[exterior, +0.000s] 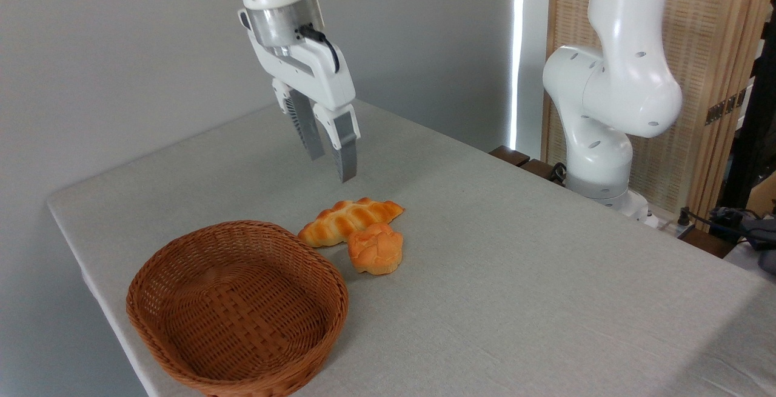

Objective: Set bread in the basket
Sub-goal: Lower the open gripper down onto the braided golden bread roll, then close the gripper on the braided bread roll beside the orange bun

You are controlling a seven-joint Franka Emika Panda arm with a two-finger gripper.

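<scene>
**Hovering open above the loaf**

Jaws parted and empty, we are holding our gripper (330, 157) above the table (515, 276), just behind the bread (344, 221). That braided loaf is lying between the empty basket (242, 348) and a small round bun (376, 250) touching its front. It looks light, glossy and probably squashy, so we are favouring a gentle grip across its middle. Its long axis is running from lower left to upper right.

braided bread (348, 220) on table, beside empty basket (237, 308)

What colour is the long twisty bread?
Golden-brown, glossy long braided bread loaf, seen in the fixed camera view.
</scene>
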